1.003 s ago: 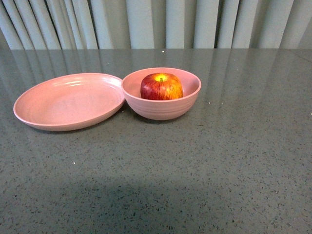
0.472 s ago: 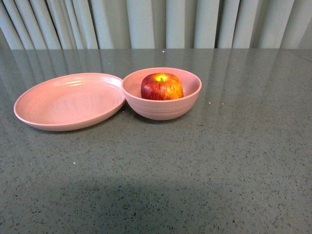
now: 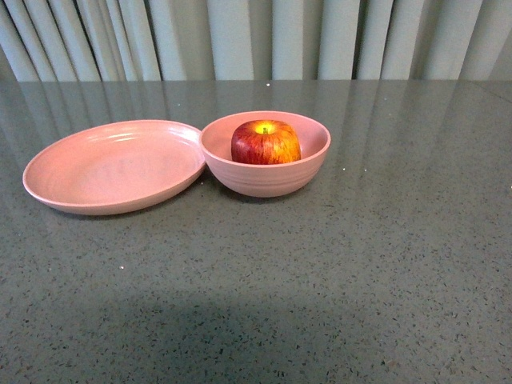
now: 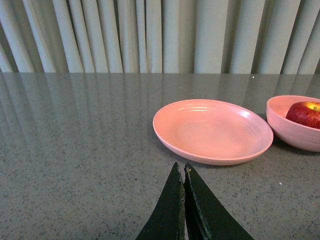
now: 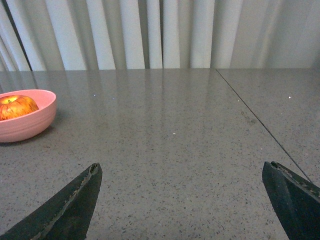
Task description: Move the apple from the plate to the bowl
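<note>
The red apple point(image 3: 266, 142) with its yellow stem patch sits inside the deep pink bowl point(image 3: 266, 178) at the table's middle. The shallow pink plate point(image 3: 112, 166) stands empty just left of the bowl, its rim touching the bowl. Neither arm shows in the front view. In the left wrist view my left gripper point(image 4: 181, 168) is shut and empty, a short way from the plate point(image 4: 212, 131), with the bowl point(image 4: 295, 131) and apple point(image 4: 305, 113) beyond. In the right wrist view my right gripper point(image 5: 182, 170) is wide open and empty over bare table, with the bowl point(image 5: 25, 122) and apple point(image 5: 17, 106) far off to one side.
The grey speckled tabletop point(image 3: 320, 280) stretches all round the dishes. Pale pleated curtains point(image 3: 256, 36) hang behind its far edge. A thin seam point(image 5: 255, 120) runs across the table in the right wrist view.
</note>
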Controlling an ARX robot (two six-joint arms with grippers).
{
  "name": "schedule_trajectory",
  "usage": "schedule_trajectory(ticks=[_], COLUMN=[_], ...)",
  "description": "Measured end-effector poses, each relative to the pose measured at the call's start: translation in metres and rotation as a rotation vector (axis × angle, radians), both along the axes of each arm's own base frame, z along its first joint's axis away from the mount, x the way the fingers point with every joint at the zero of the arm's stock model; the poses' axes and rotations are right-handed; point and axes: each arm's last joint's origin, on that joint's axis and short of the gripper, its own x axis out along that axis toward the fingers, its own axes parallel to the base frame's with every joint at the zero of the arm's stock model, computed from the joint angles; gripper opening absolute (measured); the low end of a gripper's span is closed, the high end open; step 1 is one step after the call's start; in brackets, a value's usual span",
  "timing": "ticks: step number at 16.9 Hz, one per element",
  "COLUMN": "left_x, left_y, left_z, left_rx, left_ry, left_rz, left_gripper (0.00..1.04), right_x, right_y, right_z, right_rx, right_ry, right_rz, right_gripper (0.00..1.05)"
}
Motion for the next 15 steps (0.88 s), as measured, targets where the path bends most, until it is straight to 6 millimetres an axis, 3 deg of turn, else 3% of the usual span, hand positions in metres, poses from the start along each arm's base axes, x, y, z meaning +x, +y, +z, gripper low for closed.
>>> schedule_trajectory(ticks=[4,5,12,13,15], left_x=[-0.009,-0.013,-0.013,-0.013,-0.013], left_y=[0.000,0.000,0.000,0.000,0.000], left_z=[-0.007,-0.002,-0.004,-0.004,-0.004], left_rx=[0.000,0.001,0.000,-0.001,-0.001], left_ry=[0.060,-0.002,0.016,0.016,0.016], left_rz=[-0.003,-0.001,0.000,0.000,0.000], left_gripper=[0.01,0.01,0.01,0.05,0.29], right_x=[0.000,0.000,0.000,0.000,0.000], right_y=[0.000,0.000,0.000,0.000,0.000], right_z=[0.000,0.000,0.000,0.000,0.000], right_rx=[0.000,0.000,0.000,0.000,0.000], right_ry=[0.000,0.000,0.000,0.000,0.000], right_rz=[0.000,0.000,0.000,0.000,0.000], right_gripper=[0.98,0.98,0.98,0.98,0.98])
